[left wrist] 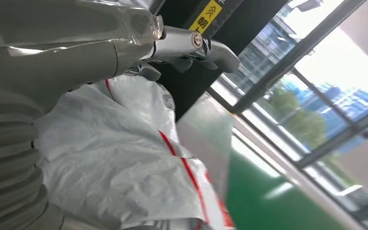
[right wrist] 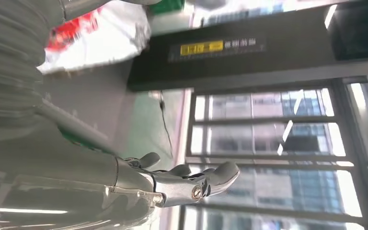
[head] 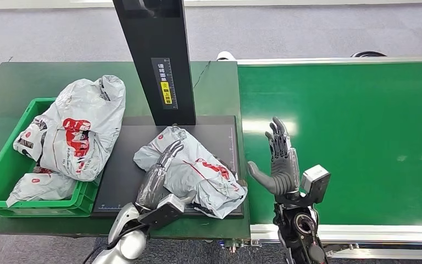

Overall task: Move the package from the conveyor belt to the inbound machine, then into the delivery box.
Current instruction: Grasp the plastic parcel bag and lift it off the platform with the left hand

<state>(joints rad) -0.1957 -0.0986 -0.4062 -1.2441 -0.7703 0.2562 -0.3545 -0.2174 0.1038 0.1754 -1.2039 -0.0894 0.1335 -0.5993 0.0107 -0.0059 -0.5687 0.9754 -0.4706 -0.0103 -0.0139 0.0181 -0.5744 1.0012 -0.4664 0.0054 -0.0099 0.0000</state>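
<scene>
A grey-white package (head: 200, 176) with red print lies on the black platform (head: 121, 176) of the inbound machine, beside the conveyor belt (head: 351, 137). My left hand (head: 159, 177) rests on top of the package's left part, fingers stretched along it and thumb at its near side. The left wrist view shows that hand (left wrist: 124, 48) lying over the crinkled package (left wrist: 115, 163). My right hand (head: 279, 162) stands upright and open over the belt's left edge, holding nothing. In the right wrist view its fingers (right wrist: 187, 184) are spread, with the package (right wrist: 100, 33) beyond.
The machine's black column (head: 156, 55) rises behind the platform. A green delivery box (head: 0, 187) at the left holds several similar packages (head: 79, 132). The dark green table (head: 214, 88) runs behind the platform.
</scene>
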